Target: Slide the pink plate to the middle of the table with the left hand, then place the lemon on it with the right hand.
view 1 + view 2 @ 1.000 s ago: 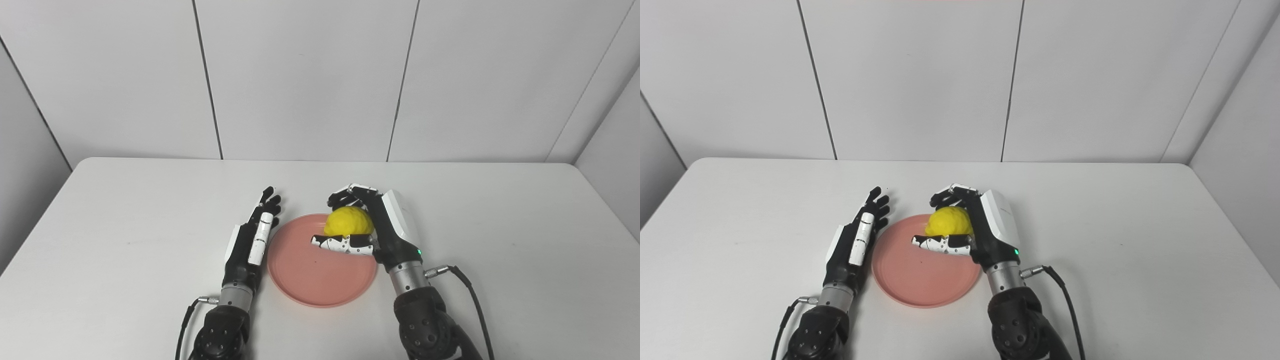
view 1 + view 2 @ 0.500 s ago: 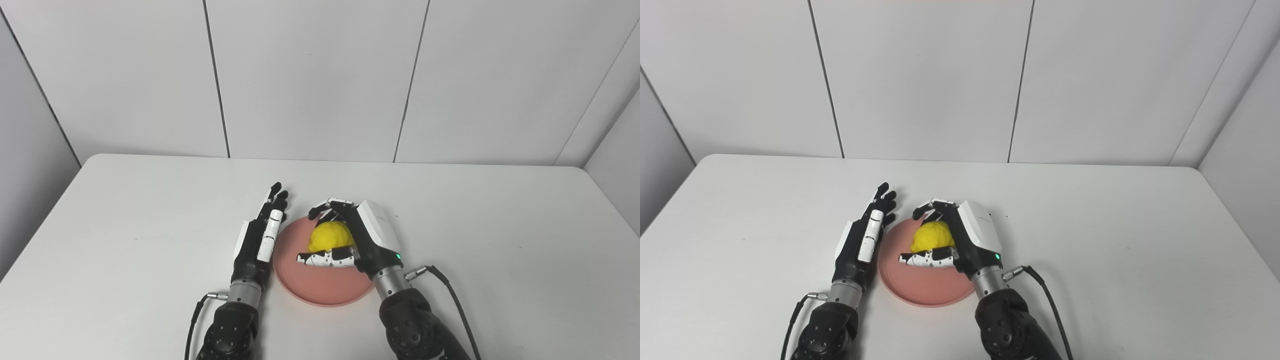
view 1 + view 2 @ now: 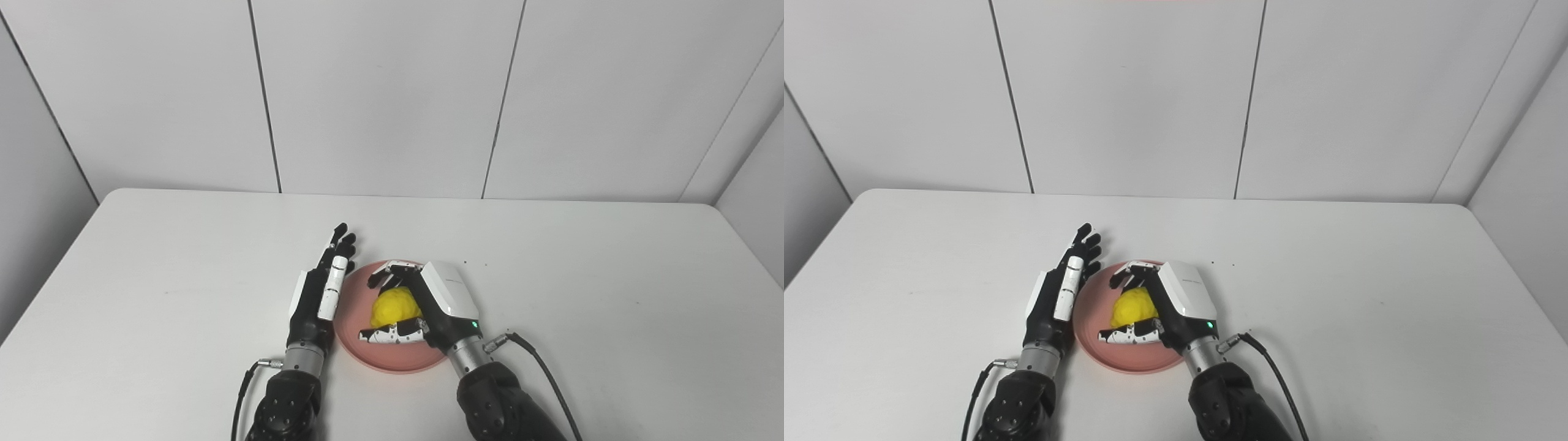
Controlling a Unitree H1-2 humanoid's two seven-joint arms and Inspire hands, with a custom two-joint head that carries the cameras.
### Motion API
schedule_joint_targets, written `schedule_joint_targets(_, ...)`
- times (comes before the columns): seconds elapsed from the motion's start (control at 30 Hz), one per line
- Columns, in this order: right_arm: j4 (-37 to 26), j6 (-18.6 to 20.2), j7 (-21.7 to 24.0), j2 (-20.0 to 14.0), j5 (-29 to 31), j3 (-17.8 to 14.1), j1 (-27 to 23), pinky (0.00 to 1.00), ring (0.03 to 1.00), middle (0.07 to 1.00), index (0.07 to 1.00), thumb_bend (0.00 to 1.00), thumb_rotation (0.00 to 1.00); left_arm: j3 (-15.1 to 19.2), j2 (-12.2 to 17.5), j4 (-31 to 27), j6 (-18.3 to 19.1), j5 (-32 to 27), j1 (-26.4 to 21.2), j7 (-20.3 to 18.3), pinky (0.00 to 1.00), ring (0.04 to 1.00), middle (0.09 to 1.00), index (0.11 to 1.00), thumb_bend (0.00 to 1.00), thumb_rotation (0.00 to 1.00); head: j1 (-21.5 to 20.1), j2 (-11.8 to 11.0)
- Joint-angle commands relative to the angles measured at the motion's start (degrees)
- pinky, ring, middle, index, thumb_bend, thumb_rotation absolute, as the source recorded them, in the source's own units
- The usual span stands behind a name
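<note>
The pink plate (image 3: 361, 352) lies flat near the table's front middle. Over its centre my right hand (image 3: 429, 303) is shut on the yellow lemon (image 3: 392, 309), with fingers curled over the top and the thumb across the front. Whether the lemon touches the plate I cannot tell. My left hand (image 3: 321, 294) rests edge-on along the plate's left rim, open, fingers straight and pointing away from me, holding nothing. In the right eye view the lemon (image 3: 1132, 308) shows between the right hand's (image 3: 1170, 303) fingers and thumb.
The white table (image 3: 153, 257) stretches wide on both sides and behind the plate. White wall panels (image 3: 380, 92) close the back. A black cable (image 3: 545, 376) trails from the right wrist toward the front edge.
My right hand has carried the lemon from the plate's far right rim down and toward me, over the plate's centre. The camera shifted a little. The left hand stays beside the plate.
</note>
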Motion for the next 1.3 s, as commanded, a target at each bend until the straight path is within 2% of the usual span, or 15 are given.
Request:
schedule_joint_targets(0.0,-0.04,-2.16,-1.12,-0.39,-1.05,0.09,-1.35,0.43,0.414,0.481,0.542,0.51,0.0,-0.14,-0.23,1.42,-1.0,0.49,1.34,0.57,0.94,0.946,0.935,0.927,0.66,1.0,0.07,-0.09)
schedule_joint_targets(0.07,-0.39,-2.44,-1.61,-0.61,-1.46,0.04,-1.07,0.52,0.546,0.496,0.509,0.52,0.0,-0.02,-0.26,1.82,-1.48,0.25,1.24,0.56,0.94,0.945,0.934,0.925,0.66,1.0,0.08,-0.18)
schedule_joint_targets(0.1,-1.01,-2.84,-1.71,-0.76,-1.33,-0.03,-0.83,0.54,0.579,0.499,0.501,0.52,0.0,0.03,-0.26,1.78,-1.56,-0.1,1.25,0.3,0.94,0.944,0.934,0.924,0.66,1.0,0.0,-0.15)
schedule_joint_targets(0.13,-1.45,-3.12,-1.78,-0.86,-1.23,-0.06,-0.67,0.6,0.657,0.626,0.499,0.51,0.08,0.06,-0.26,1.72,-1.59,-0.34,1.27,0.11,0.93,0.947,0.941,0.928,0.66,1.0,0.0,-0.15)
schedule_joint_targets(0.23,-3.59,-2.97,-1.29,-1.22,-1.23,0.05,-0.06,0.69,0.748,0.74,0.499,0.51,0.14,0.2,-0.33,1.31,-0.84,-1.76,1.31,-0.9,0.94,0.962,0.959,0.941,0.66,1.0,-0.04,-0.14)
schedule_joint_targets(0.27,-4.44,-2.66,-0.99,-1.31,-1.26,0.08,0.2,0.72,0.777,0.767,0.628,0.54,0.18,0.23,-0.35,1.31,-0.8,-2.1,1.26,-1.11,0.94,0.967,0.964,0.946,0.66,1.0,-0.04,-0.14)
schedule_joint_targets(0.33,-5.56,-2.3,-0.76,-1.37,-1.32,0.07,0.66,0.77,0.826,0.813,0.753,0.57,0.26,0.21,-0.28,1.47,-1.08,-2.31,1.21,-1.18,0.95,0.969,0.966,0.952,0.64,1.0,0.03,-0.04)
schedule_joint_targets(0.37,-6.19,-2.49,-0.91,-1.48,-1.42,0.01,0.97,0.78,0.835,0.821,0.771,0.57,0.28,0.16,-0.24,1.36,-0.8,-1.85,1.24,-0.81,0.95,0.969,0.966,0.953,0.63,1.0,-0.12,-0.1)
schedule_joint_targets(0.47,-7.95,-3.1,-1.22,-1.69,-1.39,-0.31,1.83,0.89,0.889,0.881,0.826,0.61,0.46,0.22,-0.24,0.55,0.62,-1.8,1.47,-0.71,0.95,0.971,0.965,0.953,0.66,1.0,-0.34,-0.2)
schedule_joint_targets(0.6,-9.87,-3.54,-1.36,-1.9,-0.97,-0.85,2.56,0.95,0.914,0.91,0.854,0.63,0.58,0.29,-0.21,0.75,0.81,-2.27,1.38,-1.05,0.97,0.976,0.967,0.959,0.65,1.0,-0.33,-0.22)
schedule_joint_targets(0.73,-11.99,-3.91,-0.59,-1.8,1.66,-2.12,3.53,0.96,0.931,0.935,0.89,0.65,0.69,0.02,0.08,1.85,-0.5,-0.33,1.09,0.25,0.94,0.958,0.947,0.938,0.65,1.0,-0.57,-0.69)
schedule_joint_targets(0.83,-13.48,-4.13,0.35,-1.61,4.26,-3.16,4.39,0.94,0.934,0.94,0.906,0.67,0.76,-0.02,0.4,2.23,-1.28,-0.32,1.08,0.1,0.94,0.961,0.95,0.939,0.64,1.0,-0.67,-0.66)
schedule_joint_targets(1.03,-13.97,-6.93,-0.21,-1.03,9.64,-6.07,5.8,0.86,0.929,0.938,0.917,0.69,0.82,0.25,0.59,2.6,-1.79,0.0,1.0,0.15,0.95,0.959,0.949,0.939,0.62,1.0,-0.63,-0.97)
schedule_joint_targets(1.1,-13.76,-8.0,-0.57,-1.04,10.63,-7.08,5.95,0.86,0.934,0.944,0.927,0.69,0.85,0.45,0.52,2.72,-1.88,-0.04,0.96,0.33,0.95,0.953,0.948,0.938,0.61,1.0,-0.73,-1.14)
schedule_joint_targets(1.27,-14.19,-6.02,-0.63,-0.43,13.66,-10.96,7.07,0.89,0.943,0.955,0.943,0.67,0.88,0.97,0.59,2.91,-2.17,-0.65,0.95,-0.01,0.97,0.955,0.953,0.944,0.61,1.0,-0.84,-1.55)
